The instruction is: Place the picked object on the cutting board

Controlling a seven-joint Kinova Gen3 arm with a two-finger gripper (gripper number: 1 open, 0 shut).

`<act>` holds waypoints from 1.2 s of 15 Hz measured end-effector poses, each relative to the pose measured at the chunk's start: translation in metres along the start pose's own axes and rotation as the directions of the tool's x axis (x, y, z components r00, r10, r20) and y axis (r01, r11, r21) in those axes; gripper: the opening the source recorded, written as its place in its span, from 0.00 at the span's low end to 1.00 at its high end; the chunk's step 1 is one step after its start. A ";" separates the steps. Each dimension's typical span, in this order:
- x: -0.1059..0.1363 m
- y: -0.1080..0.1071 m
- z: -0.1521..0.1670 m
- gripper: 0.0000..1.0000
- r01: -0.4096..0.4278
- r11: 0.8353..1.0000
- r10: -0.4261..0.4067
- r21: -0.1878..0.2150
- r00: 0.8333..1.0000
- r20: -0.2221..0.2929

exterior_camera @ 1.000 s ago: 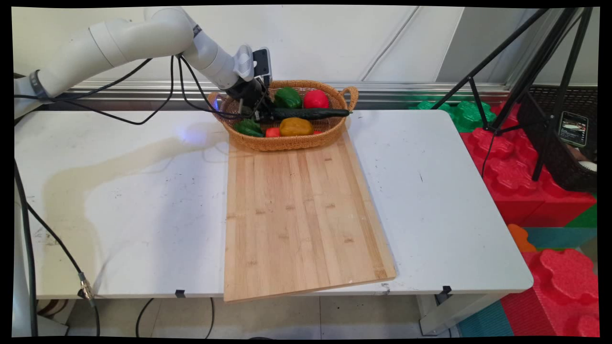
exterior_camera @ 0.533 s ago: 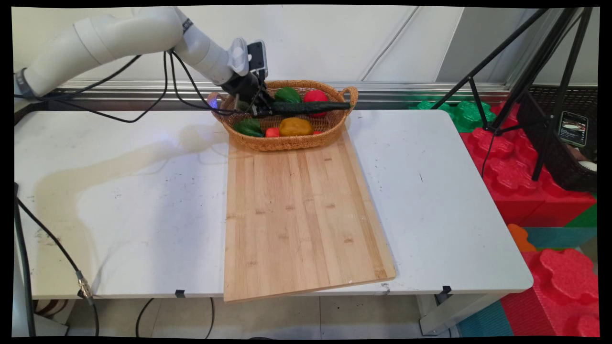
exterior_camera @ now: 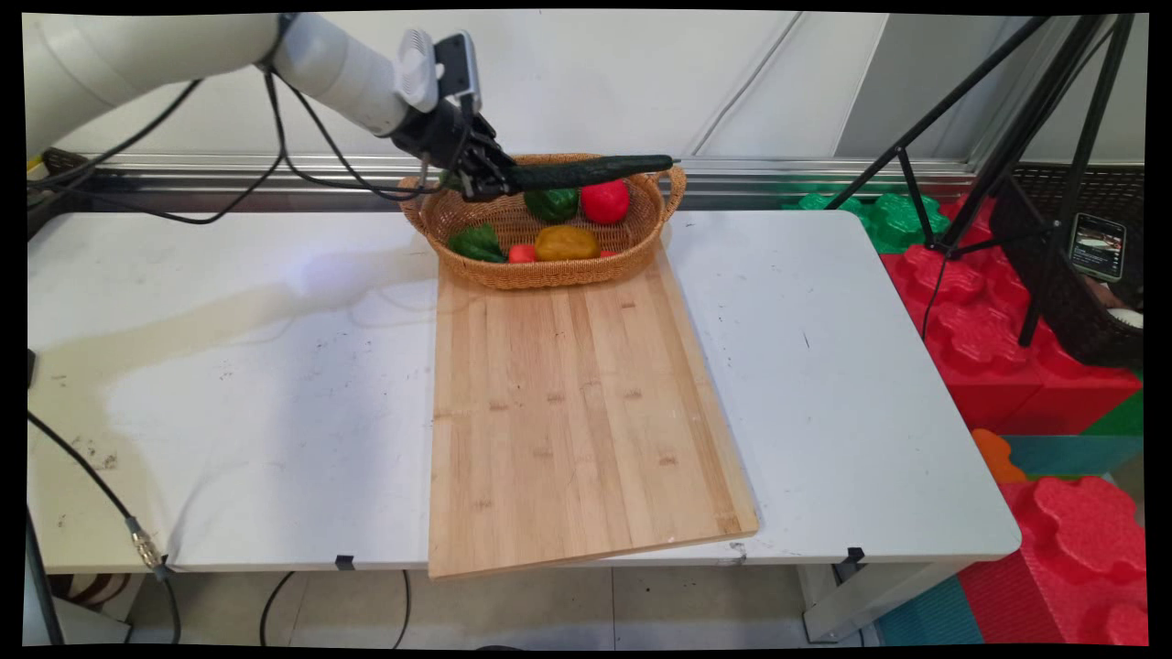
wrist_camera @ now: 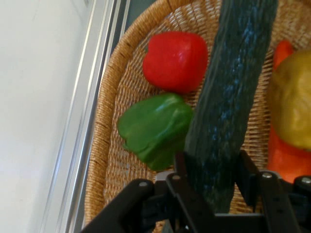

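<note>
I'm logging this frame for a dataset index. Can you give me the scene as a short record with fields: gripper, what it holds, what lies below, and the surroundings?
gripper: gripper shut on one end of the cucumber
held: cucumber, dark green, roughly level, in the air above the basket
below: wicker basket holding a red pepper, green pepper, a second green pepper, yellow pepper and an orange-red piece
surroundings: basket stands at the far end of a wooden board on the white table

Cucumber (exterior_camera: 591, 169) above basket (exterior_camera: 549, 273), behind cutting board (exterior_camera: 577, 412)
</note>
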 end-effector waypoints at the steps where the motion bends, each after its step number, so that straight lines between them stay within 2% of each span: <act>1: 0.000 0.002 -0.010 0.00 0.001 1.000 -0.001 -0.003 1.000 -0.012; 6: 0.002 0.015 -0.052 0.00 0.010 0.999 -0.013 -0.045 0.998 -0.066; 9: 0.004 0.033 -0.080 0.00 0.020 0.993 -0.033 -0.120 0.994 -0.108; 13: 0.011 0.065 -0.101 0.00 0.022 0.974 -0.056 -0.226 0.988 -0.145; 18: 0.017 0.103 -0.103 0.00 0.040 0.945 -0.091 -0.324 0.985 -0.144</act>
